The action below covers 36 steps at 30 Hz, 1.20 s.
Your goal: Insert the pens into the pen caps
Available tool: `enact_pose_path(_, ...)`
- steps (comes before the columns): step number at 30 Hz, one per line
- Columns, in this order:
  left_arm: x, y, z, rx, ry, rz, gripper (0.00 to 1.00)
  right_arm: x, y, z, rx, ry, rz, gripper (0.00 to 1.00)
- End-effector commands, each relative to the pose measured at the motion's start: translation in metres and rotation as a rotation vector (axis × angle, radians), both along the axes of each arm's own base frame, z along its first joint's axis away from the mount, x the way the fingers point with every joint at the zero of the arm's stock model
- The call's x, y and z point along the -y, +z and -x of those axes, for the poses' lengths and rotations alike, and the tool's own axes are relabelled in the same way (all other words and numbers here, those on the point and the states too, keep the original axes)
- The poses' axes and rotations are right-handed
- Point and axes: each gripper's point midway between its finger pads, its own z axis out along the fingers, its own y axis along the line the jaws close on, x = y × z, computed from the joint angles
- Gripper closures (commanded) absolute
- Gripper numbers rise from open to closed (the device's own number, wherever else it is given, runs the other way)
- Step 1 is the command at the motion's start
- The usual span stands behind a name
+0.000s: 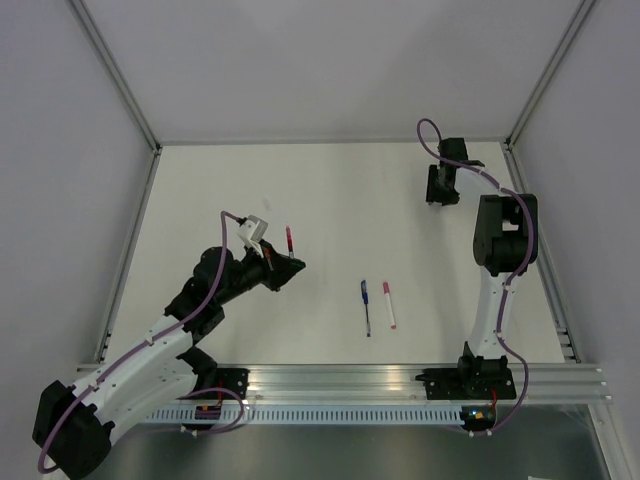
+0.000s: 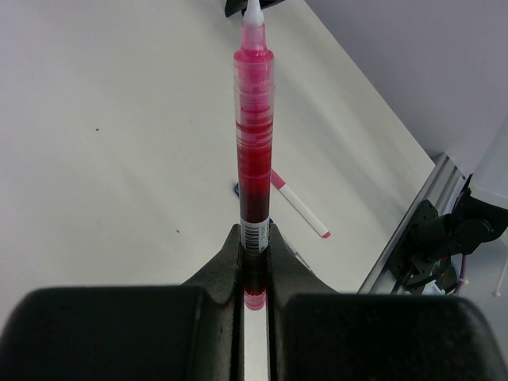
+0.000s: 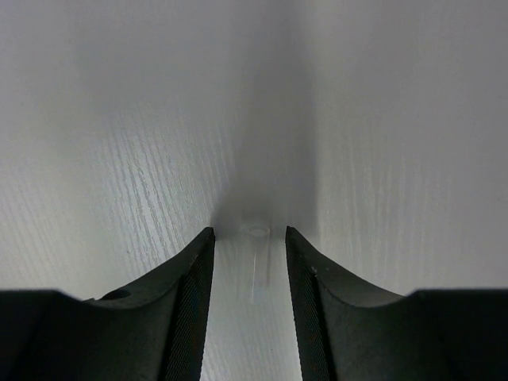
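Matte white table [image 1: 330, 200], translucent red pen [image 2: 254, 143] in L fingers [image 2: 216, 274]

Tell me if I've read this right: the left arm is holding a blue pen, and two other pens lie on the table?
Nearly. The left gripper clamps a red pen, not a blue one, as the left wrist view shows. Two other pens, the blue pen and the white pen, do lie on the table.

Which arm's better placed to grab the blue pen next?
Right, probably. The left end effector is shut on the red pen; the right end effector is open with nothing clearly gripped, though farther from the blue pen.
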Motion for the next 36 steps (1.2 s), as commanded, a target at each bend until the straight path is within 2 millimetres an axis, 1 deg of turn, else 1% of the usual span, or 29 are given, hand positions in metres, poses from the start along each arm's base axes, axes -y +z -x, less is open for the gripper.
enact_pose_path(1,0.003,0.015,-0.002,0.031,-0.003,0.020,0.98,0.013,-0.010,0.007,-0.052,-0.035,0.071,0.54)
enact_pose_path(3,0.003,0.015,-0.002,0.028,-0.004,0.018,0.98,0.017,-0.010,0.011,-0.058,-0.042,0.086,0.53)
enact_pose_path(5,0.002,0.015,-0.003,0.022,0.002,0.015,0.98,0.016,-0.009,0.013,-0.064,-0.039,0.082,0.53)
enact_pose_path(11,0.000,0.015,-0.005,0.026,0.016,0.005,0.98,0.010,-0.013,0.023,-0.111,-0.015,0.052,0.57)
enact_pose_path(14,0.000,0.013,-0.005,0.019,0.021,-0.001,0.98,0.009,-0.009,0.025,-0.113,-0.008,0.051,0.58)
enact_pose_path(18,0.000,0.012,-0.005,0.012,0.018,-0.003,0.98,0.008,-0.011,0.030,-0.128,0.000,0.049,0.67)
enact_pose_path(23,0.001,0.011,-0.006,0.011,0.015,-0.003,0.98,0.009,-0.012,0.034,-0.144,-0.014,0.048,0.72)
enact_pose_path(24,0.001,0.011,-0.006,0.008,0.012,-0.003,0.98,0.009,-0.014,0.036,-0.152,-0.017,0.047,0.78)
enact_pose_path(26,0.004,0.012,-0.004,0.014,-0.005,0.003,0.98,0.007,-0.016,0.039,-0.164,-0.024,0.038,0.85)
enact_pose_path(27,0.004,0.012,-0.003,0.016,-0.011,0.004,0.98,0.007,-0.015,0.040,-0.167,-0.024,0.035,0.91)
enact_pose_path(29,0.006,0.013,-0.002,0.017,-0.023,0.011,0.98,0.003,-0.013,0.040,-0.165,-0.027,0.016,0.94)
enact_pose_path(30,0.007,0.013,-0.001,0.020,-0.032,0.015,0.98,0.002,-0.010,0.040,-0.161,-0.029,0.007,1.00)
enact_pose_path(34,0.009,0.012,0.000,0.021,-0.043,0.015,0.98,-0.016,0.016,0.035,-0.085,-0.034,-0.097,1.00)
enact_pose_path(35,0.009,0.013,0.000,0.023,-0.047,0.017,0.98,-0.023,0.021,0.034,-0.070,-0.036,-0.130,1.00)
enact_pose_path(36,0.010,0.013,0.000,0.026,-0.052,0.019,0.98,-0.026,0.031,0.032,-0.041,-0.037,-0.141,1.00)
